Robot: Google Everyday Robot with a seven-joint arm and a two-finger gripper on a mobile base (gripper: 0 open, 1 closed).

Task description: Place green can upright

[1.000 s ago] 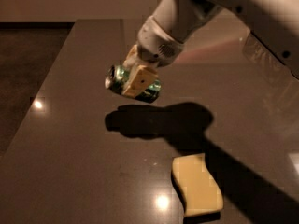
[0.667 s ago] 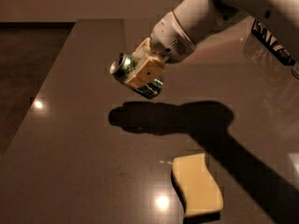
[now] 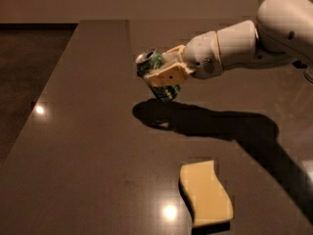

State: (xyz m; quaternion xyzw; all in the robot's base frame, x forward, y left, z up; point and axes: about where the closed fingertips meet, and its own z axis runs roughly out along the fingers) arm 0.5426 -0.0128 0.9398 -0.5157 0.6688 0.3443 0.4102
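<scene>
Grasping green can point(image 3: 152, 63) in gripper point(image 3: 162, 76), above table point(image 3: 88, 131), tilted, silver top toward 10 o'clock. Apparently off the surface, judging by shadow below. If released at this tilt, likely to topple and roll toward 9 o'clock edge. Well apart from sponge point(image 3: 205, 199) at 5 o'clock.

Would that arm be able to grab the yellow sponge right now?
Probably not: its pincer, above the table, is clamped on the green can, though nothing blocks the way to the sponge.
</scene>
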